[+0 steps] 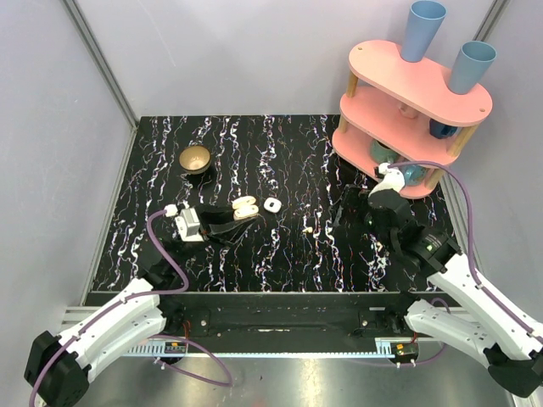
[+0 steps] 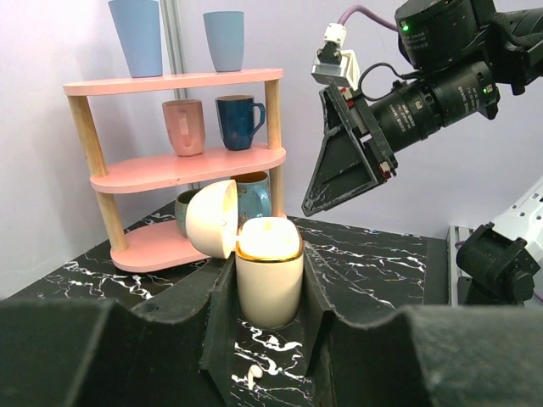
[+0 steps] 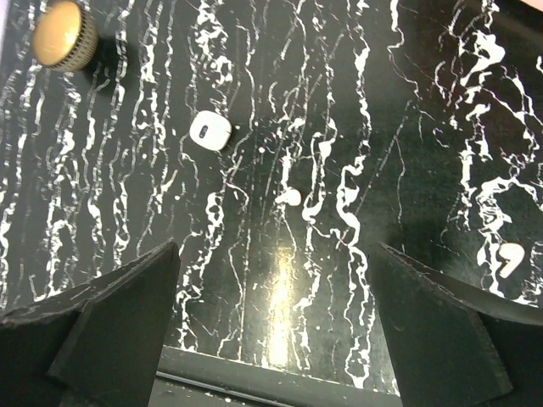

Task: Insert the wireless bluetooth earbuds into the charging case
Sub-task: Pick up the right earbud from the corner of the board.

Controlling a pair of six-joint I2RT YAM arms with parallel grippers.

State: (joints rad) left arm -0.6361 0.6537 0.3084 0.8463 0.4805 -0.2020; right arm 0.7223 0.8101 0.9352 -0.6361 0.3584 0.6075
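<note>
Pickup is judged in hand: the open charging case (image 2: 270, 254) is clamped in the left gripper (image 2: 269, 297), and the wide-spread right gripper (image 3: 276, 314) must be lowered onto the earbud (image 3: 288, 197) lying loose below it.

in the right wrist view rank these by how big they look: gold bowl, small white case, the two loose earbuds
1. gold bowl
2. small white case
3. middle earbud and right earbud: both tiny, look alike, no ranking between them
</note>
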